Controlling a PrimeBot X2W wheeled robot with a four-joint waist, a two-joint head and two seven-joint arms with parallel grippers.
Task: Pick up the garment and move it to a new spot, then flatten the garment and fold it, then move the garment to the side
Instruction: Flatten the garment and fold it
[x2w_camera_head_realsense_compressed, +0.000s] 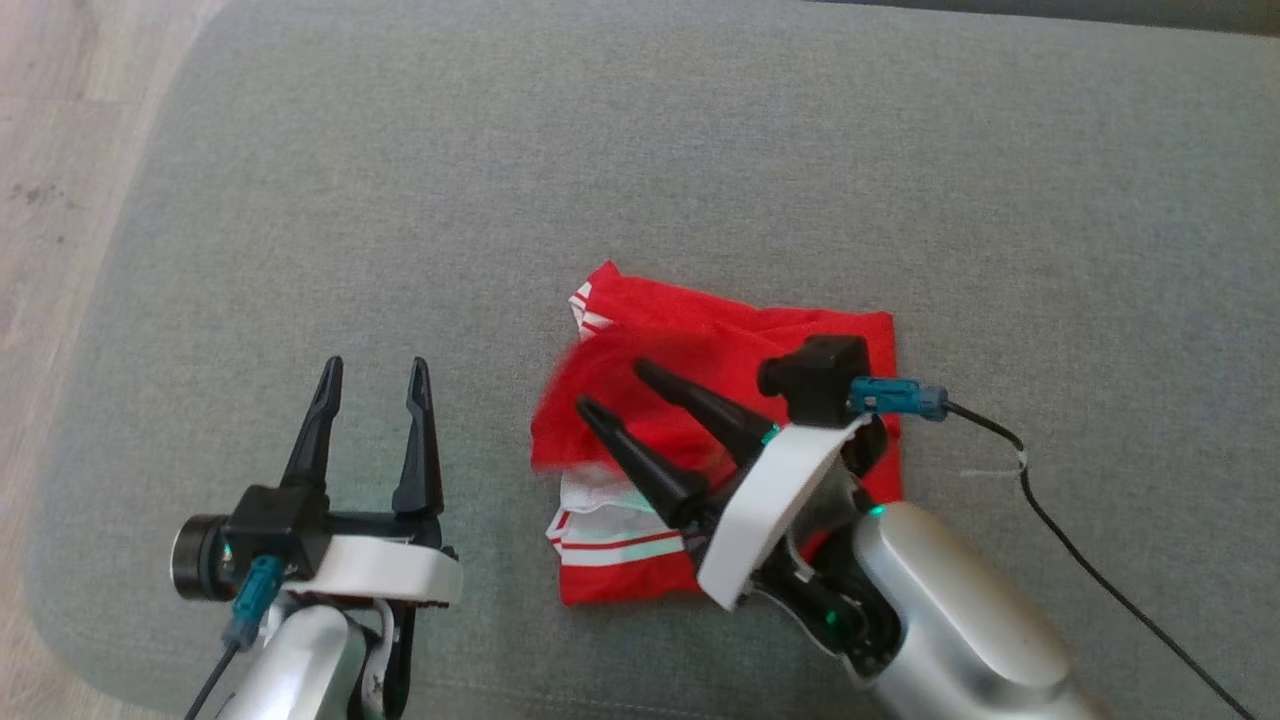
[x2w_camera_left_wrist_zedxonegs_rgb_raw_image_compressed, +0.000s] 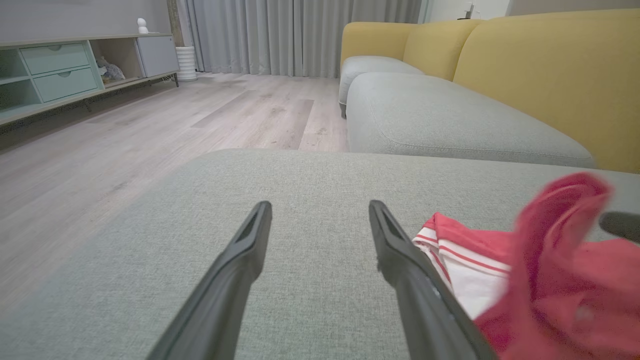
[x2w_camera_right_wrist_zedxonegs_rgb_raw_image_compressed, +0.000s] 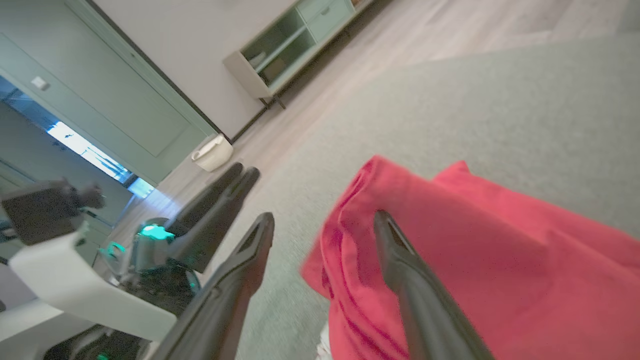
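1. The grey cushion (x2w_camera_head_realsense_compressed: 700, 150) spreads beneath both my arms in the head view. My left wrist view adds a yellow sofa (x2w_camera_left_wrist_zedxonegs_rgb_raw_image_compressed: 525, 65) and a wood floor (x2w_camera_left_wrist_zedxonegs_rgb_raw_image_compressed: 150, 130) beyond it.
2. The red garment (x2w_camera_head_realsense_compressed: 720, 335) lies folded on the cushion, toward its near side. The head view shows white striped trim at the garment's near edge, while my right wrist view catches plain red cloth with a blurred edge.
3. My right gripper (x2w_camera_head_realsense_compressed: 611, 384) is over the garment, fingers spread wide, clasping nothing.
4. My left gripper (x2w_camera_head_realsense_compressed: 376, 362), equally wide and empty, sits just left of the garment.
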